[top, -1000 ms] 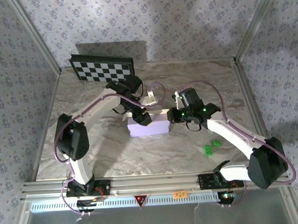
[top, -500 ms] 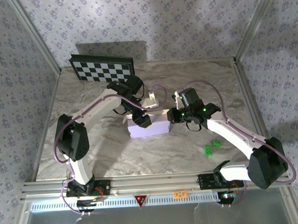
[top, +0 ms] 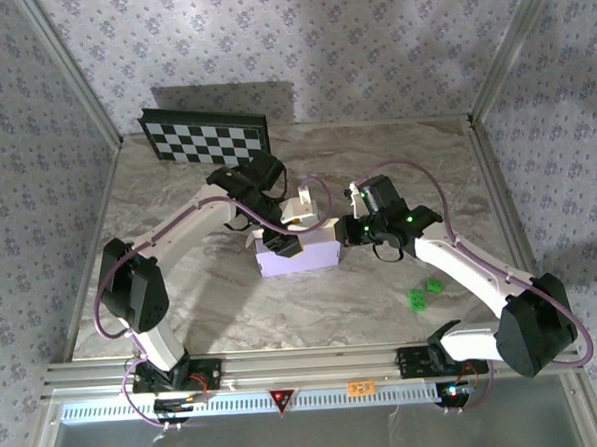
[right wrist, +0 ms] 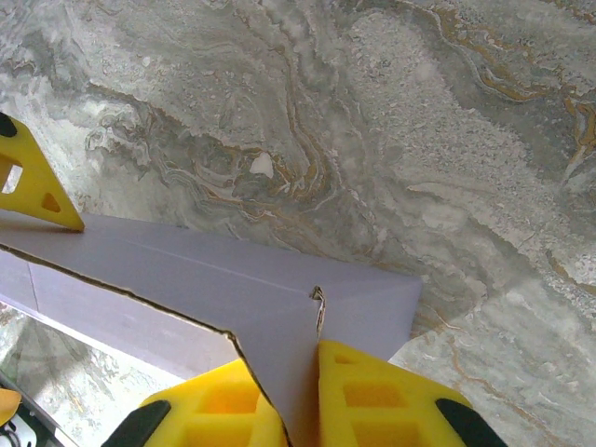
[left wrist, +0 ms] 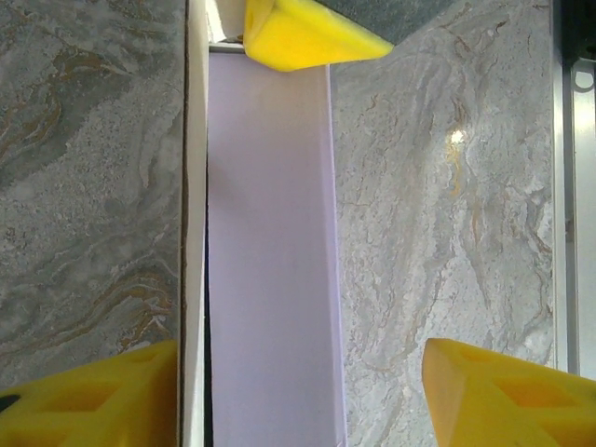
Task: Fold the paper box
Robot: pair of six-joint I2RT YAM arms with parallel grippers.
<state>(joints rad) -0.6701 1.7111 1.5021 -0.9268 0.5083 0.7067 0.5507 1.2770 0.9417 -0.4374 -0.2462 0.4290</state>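
1. While lying near the middle of the marble table (top: 406, 168), shows as a lavender paper box (top: 315, 255)
2. Pinched at its right end wall by the right gripper (right wrist: 300, 372), jaws closed on cardboard
3. Straddled near the left end by the left gripper (left wrist: 298, 358), jaws open

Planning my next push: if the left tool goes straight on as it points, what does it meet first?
Likely the paper box, between its open fingers; depth is hard to judge.
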